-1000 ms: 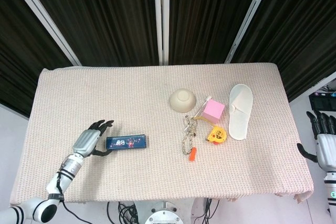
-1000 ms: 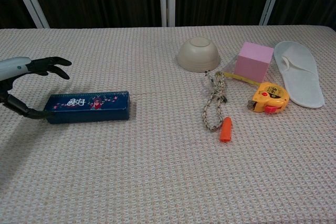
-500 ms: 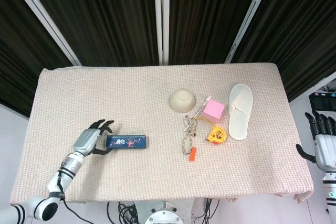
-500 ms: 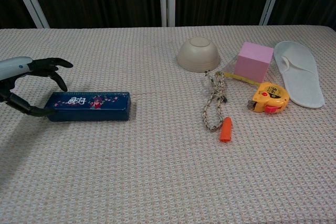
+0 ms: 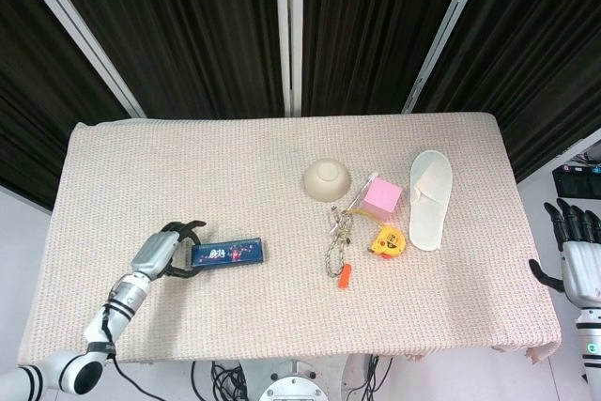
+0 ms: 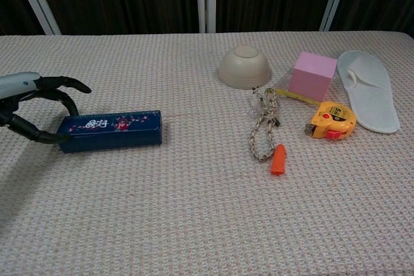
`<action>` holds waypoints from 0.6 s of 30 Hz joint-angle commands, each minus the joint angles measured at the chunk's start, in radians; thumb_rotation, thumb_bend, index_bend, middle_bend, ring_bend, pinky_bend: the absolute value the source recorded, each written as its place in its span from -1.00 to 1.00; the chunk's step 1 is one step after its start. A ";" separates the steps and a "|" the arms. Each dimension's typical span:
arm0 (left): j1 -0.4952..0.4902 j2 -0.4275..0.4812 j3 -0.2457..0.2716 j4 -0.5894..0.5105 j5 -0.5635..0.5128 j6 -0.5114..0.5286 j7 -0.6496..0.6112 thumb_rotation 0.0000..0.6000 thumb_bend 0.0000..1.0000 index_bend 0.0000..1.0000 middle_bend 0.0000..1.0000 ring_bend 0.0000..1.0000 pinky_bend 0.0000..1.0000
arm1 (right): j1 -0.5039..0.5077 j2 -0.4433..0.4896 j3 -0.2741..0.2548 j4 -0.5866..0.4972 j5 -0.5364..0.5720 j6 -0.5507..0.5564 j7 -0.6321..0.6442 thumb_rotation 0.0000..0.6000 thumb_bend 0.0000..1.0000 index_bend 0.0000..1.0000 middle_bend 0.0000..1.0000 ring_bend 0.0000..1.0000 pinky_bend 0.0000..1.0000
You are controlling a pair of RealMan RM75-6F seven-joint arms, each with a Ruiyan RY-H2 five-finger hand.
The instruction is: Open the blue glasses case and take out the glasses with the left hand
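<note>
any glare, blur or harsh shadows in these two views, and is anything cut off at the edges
Head view: even, soft light, no glare, all sharp; the right hand sits beside the table, its arm cropped by the frame. Chest view: crisp, with a short soft shadow beside the blue glasses case; the left hand is cropped at the left edge, and the white slipper lies close to the right edge.

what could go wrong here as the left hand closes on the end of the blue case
The left hand grips only the very end of the closed blue glasses case, so the case may pivot or slide on the woven tablecloth rather than open. With the right hand off the table's edge, nothing braces the case. The lid seam isn't visible, so the fingers may pinch it shut.
</note>
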State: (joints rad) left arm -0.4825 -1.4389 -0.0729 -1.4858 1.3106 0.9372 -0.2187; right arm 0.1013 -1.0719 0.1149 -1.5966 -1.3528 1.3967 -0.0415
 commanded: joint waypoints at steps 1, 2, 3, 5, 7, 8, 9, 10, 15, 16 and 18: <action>-0.001 0.005 -0.006 -0.015 -0.015 -0.014 -0.027 1.00 -0.41 -0.65 0.05 -0.64 -0.77 | 0.000 -0.001 0.000 0.001 0.000 0.000 0.000 1.00 -0.58 -1.00 -1.00 -1.00 -1.00; -0.001 0.008 -0.007 -0.021 -0.018 -0.018 -0.039 1.00 -0.41 -0.65 0.06 -0.63 -0.77 | 0.000 -0.001 0.000 0.001 0.000 -0.001 0.000 1.00 -0.58 -1.00 -1.00 -1.00 -1.00; -0.002 0.011 -0.009 -0.027 -0.021 -0.024 -0.053 1.00 -0.41 -0.64 0.06 -0.63 -0.77 | 0.000 -0.001 0.000 0.001 0.000 0.000 0.000 1.00 -0.58 -1.00 -1.00 -1.00 -1.00; -0.002 0.019 -0.014 -0.041 -0.028 -0.036 -0.090 1.00 -0.41 -0.63 0.07 -0.62 -0.77 | 0.001 -0.001 0.000 0.002 0.001 -0.001 -0.001 1.00 -0.58 -1.00 -1.00 -1.00 -1.00; -0.002 0.027 -0.021 -0.055 -0.036 -0.048 -0.131 1.00 -0.41 -0.62 0.08 -0.61 -0.76 | 0.001 -0.002 0.000 0.002 0.002 -0.002 -0.003 1.00 -0.58 -1.00 -1.00 -1.00 -1.00; -0.003 0.030 -0.023 -0.060 -0.039 -0.054 -0.147 1.00 -0.41 -0.62 0.09 -0.60 -0.76 | 0.001 -0.002 0.000 0.002 0.002 -0.002 -0.004 1.00 -0.58 -1.00 -1.00 -1.00 -1.00; -0.003 0.035 -0.026 -0.066 -0.045 -0.062 -0.166 1.00 -0.41 -0.62 0.10 -0.60 -0.76 | 0.002 -0.002 -0.001 0.002 0.002 -0.003 -0.005 1.00 -0.58 -1.00 -1.00 -1.00 -1.00; -0.003 0.038 -0.027 -0.070 -0.050 -0.070 -0.179 1.00 -0.41 -0.62 0.11 -0.59 -0.75 | 0.002 -0.002 -0.001 0.002 0.002 -0.003 -0.005 1.00 -0.58 -1.00 -1.00 -1.00 -1.00; -0.008 0.062 -0.040 -0.106 -0.112 -0.135 -0.255 1.00 -0.41 -0.60 0.14 -0.55 -0.75 | 0.003 -0.003 -0.002 0.001 0.003 -0.006 -0.008 1.00 -0.58 -1.00 -1.00 -1.00 -1.00; -0.010 0.070 -0.046 -0.117 -0.133 -0.155 -0.275 1.00 -0.41 -0.59 0.15 -0.54 -0.75 | 0.003 -0.003 -0.002 0.001 0.003 -0.006 -0.010 1.00 -0.58 -1.00 -1.00 -1.00 -1.00; -0.012 0.081 -0.054 -0.131 -0.164 -0.184 -0.303 1.00 -0.42 -0.59 0.16 -0.53 -0.74 | 0.004 -0.002 -0.002 -0.001 0.003 -0.007 -0.010 1.00 -0.58 -1.00 -1.00 -1.00 -1.00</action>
State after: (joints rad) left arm -0.4909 -1.3729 -0.1165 -1.5988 1.1743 0.7802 -0.4951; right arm 0.1051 -1.0743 0.1127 -1.5972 -1.3498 1.3892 -0.0518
